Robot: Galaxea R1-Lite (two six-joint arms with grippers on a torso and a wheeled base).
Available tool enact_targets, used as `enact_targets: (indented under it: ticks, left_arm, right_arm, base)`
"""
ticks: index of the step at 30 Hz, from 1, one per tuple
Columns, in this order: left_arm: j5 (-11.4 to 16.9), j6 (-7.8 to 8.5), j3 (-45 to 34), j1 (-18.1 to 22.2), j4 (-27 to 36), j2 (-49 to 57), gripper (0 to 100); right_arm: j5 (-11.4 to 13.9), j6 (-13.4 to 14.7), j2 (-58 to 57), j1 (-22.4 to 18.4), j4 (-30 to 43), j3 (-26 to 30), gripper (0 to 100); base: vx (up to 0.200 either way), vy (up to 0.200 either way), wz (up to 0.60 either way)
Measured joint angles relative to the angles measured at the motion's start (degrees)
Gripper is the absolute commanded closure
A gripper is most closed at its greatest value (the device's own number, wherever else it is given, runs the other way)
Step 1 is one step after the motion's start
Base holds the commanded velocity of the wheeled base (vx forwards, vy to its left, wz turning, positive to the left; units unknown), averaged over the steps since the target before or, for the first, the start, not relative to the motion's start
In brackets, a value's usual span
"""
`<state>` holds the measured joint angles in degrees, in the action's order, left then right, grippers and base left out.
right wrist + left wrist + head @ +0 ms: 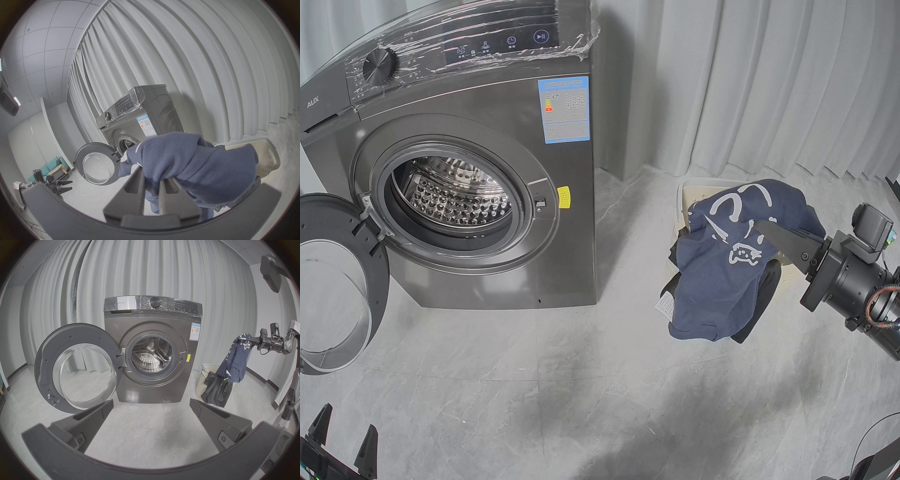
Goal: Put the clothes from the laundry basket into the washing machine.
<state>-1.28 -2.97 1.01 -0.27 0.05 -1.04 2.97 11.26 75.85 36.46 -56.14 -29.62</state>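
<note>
A navy blue garment [731,262] with white print hangs over the white laundry basket [700,186], held up by my right gripper [765,231], which is shut on it. The same garment [193,165] drapes over the shut fingers in the right wrist view, and it [236,360] dangles from the arm in the left wrist view. A dark piece of clothing [217,390] hangs over the basket's side. The grey washing machine [469,156] stands with its door [334,281] swung wide and its drum [453,190] bare. My left gripper [340,437] is open, low at the near left.
White curtains [750,81] run along the wall behind the basket and machine. Bare grey floor [550,387] spreads between the basket and the machine. The open door juts out to the machine's left.
</note>
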Motion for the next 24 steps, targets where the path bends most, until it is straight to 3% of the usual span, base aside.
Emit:
enact_targets:
  ticks: [5, 16, 24]
  left_arm:
    - [0.0, -0.02, 0.0, 0.0, 0.1, 0.0, 0]
    - [0.0, -0.15, 0.0, 0.0, 0.0, 0.0, 0]
    - [0.0, -0.11, 0.0, 0.0, 0.0, 0.0, 0]
  right_arm:
    - [0.1, -0.1, 0.0, 0.0, 0.3, 0.0, 100]
    - [0.5, -0.2, 1.2, 0.0, 0.1, 0.1, 100]
    - [2.4, 1.3, 0.8, -0.7, 1.2, 0.9, 100]
  base:
    - [0.000, 0.200, 0.00]
    - [0.000, 0.000, 0.00]
    - [0.000, 0.025, 0.00]
